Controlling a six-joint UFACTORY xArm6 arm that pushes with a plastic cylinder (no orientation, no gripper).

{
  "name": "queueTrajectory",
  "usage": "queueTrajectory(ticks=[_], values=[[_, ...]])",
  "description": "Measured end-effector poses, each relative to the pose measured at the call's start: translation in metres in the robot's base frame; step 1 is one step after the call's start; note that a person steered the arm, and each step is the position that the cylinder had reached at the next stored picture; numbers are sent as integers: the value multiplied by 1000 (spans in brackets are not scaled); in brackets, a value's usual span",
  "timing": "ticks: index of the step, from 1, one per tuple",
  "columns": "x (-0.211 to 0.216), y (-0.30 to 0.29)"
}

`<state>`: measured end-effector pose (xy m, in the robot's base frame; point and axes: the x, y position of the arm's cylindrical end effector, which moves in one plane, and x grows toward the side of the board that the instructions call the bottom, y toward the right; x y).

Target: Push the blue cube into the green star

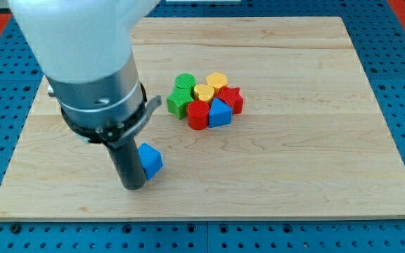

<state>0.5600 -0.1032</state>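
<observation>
The blue cube (150, 160) lies on the wooden board toward the view's lower left. My tip (133, 187) stands right against the cube's left side, slightly below it. The green star (178, 103) sits up and to the right of the cube, at the left edge of a cluster of blocks near the board's middle. A clear gap separates the cube from the star.
The cluster holds a green cylinder (185, 82), a yellow heart (203, 92), a yellow hexagon (218, 81), a red star (231, 99), a red cylinder (197, 114) and a blue triangular block (219, 112). The board's bottom edge (209, 215) is close below my tip.
</observation>
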Motion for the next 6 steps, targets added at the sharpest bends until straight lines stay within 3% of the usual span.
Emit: queueTrajectory(ticks=[2,4,6], values=[[-24,22],[-76,21],[-87,28]])
